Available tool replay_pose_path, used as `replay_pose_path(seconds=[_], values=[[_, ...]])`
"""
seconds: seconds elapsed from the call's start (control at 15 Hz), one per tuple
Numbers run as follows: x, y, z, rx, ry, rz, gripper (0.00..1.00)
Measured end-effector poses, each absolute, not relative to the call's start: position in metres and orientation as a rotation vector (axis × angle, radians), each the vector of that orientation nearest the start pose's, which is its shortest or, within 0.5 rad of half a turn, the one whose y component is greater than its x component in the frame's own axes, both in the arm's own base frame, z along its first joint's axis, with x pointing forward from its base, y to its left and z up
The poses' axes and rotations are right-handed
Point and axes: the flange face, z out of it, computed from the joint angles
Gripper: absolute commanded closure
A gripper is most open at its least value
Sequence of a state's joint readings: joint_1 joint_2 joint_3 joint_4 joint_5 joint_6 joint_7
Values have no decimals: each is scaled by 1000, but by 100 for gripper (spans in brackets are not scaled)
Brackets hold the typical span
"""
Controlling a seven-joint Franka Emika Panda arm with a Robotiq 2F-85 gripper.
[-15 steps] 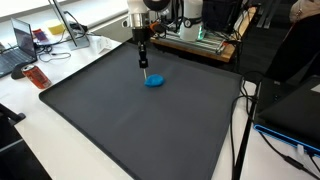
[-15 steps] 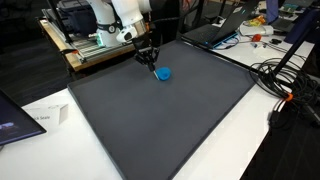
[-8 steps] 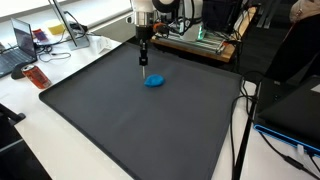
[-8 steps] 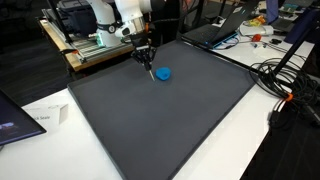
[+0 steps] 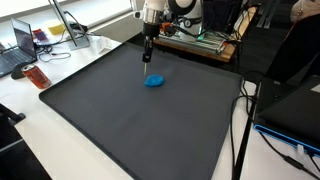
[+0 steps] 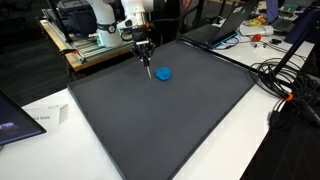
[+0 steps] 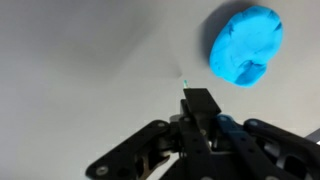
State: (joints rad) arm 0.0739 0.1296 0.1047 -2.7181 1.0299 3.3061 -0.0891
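A bright blue lump [image 5: 154,81] lies on the far part of a large dark grey mat [image 5: 130,125]; it also shows on the mat [image 6: 170,125] as the blue lump [image 6: 164,73]. My gripper [image 5: 147,55] hangs above the mat just behind the lump, not touching it. The gripper [image 6: 145,58] is shut on a thin pale pen-like thing pointing down. In the wrist view the gripper [image 7: 198,100] has its jaws together, with a tiny teal tip just beyond them. The blue lump [image 7: 245,45] sits up and to the right of that tip.
A white table [image 5: 60,150] carries the mat. Beside it are a laptop [image 5: 22,45] and a red object [image 5: 36,76]. A rack of equipment [image 5: 200,40] stands behind the arm. Cables [image 6: 285,80] and a paper [image 6: 45,118] lie off the mat.
The gripper has risen and drawn back a little from the blue lump, still shut. The lump has not moved.
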Motion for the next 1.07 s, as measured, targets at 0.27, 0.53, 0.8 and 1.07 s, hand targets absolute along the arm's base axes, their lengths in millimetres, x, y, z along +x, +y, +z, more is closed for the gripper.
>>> replay_pose_path(seconds=[0.27, 0.53, 0.8, 1.07], values=[[392, 3, 215, -2846, 995, -599, 88], [392, 5, 215, -2865, 957, -598, 97], [392, 2, 216, -2874, 965, -641, 97], [389, -7, 219, -2888, 1016, -720, 97]])
